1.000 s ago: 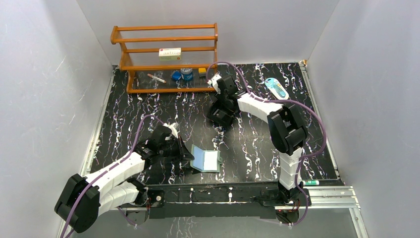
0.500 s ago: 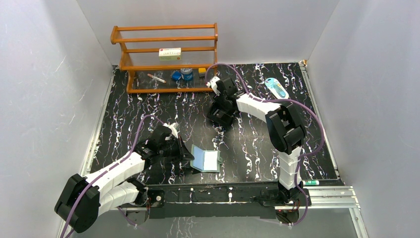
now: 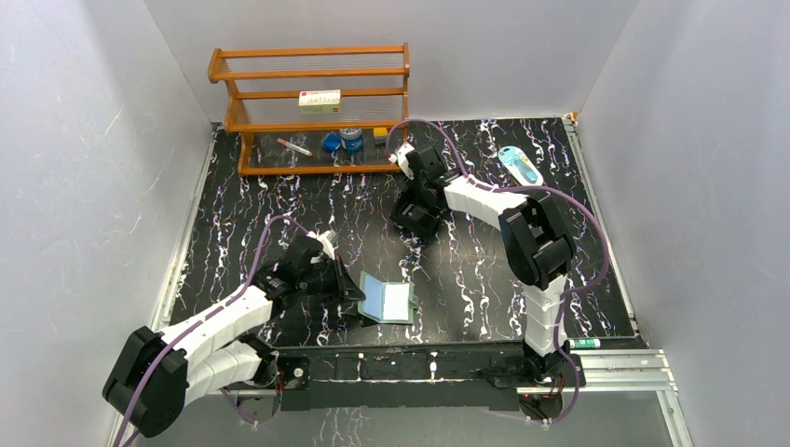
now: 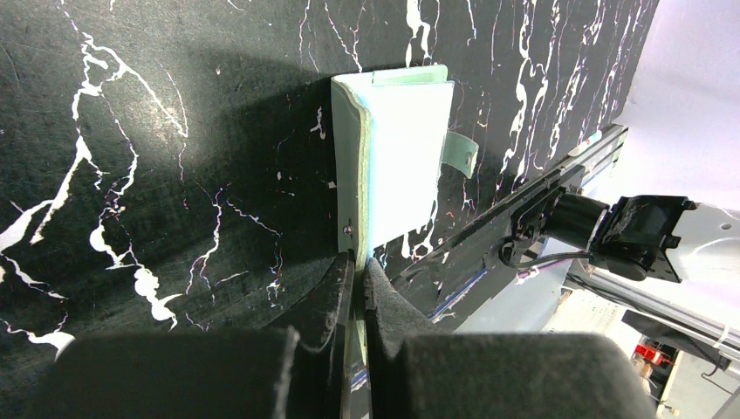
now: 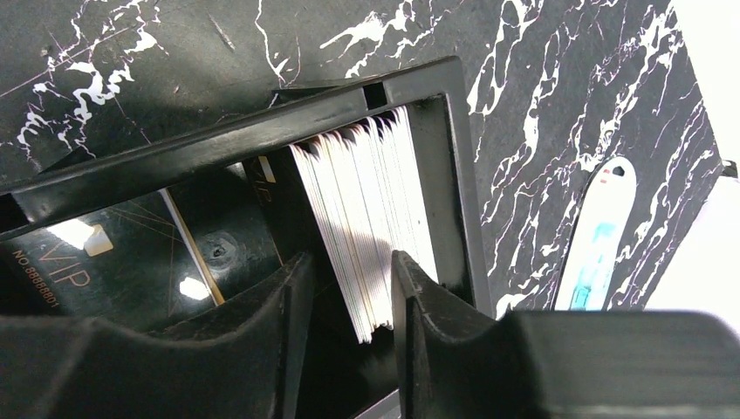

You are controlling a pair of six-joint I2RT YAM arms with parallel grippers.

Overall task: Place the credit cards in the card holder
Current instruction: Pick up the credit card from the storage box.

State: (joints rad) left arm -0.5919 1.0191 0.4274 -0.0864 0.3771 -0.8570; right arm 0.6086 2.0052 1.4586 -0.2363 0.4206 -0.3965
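The teal-green card holder [image 3: 388, 300] lies open near the front edge, pale pockets up and snap tab out. In the left wrist view [image 4: 397, 166] one flap stands on edge. My left gripper [image 3: 350, 290] [image 4: 358, 262] is shut on that flap's near edge. A stack of credit cards [image 5: 362, 218] stands on edge in a black compartmented box [image 5: 262, 122]. A black VIP card [image 5: 78, 253] lies in its other compartment. My right gripper [image 3: 414, 217] [image 5: 349, 292] is open and reaches down into the box. Its fingers straddle part of the stack without touching.
A wooden rack [image 3: 312, 102] stands at the back with a small carton, a pen and blue items. A white and blue oblong device [image 3: 520, 166] [image 5: 598, 236] lies back right. A green marker [image 3: 585, 344] lies on the front rail, right.
My right gripper has closed partway over the box. My left arm and the card holder have not moved.
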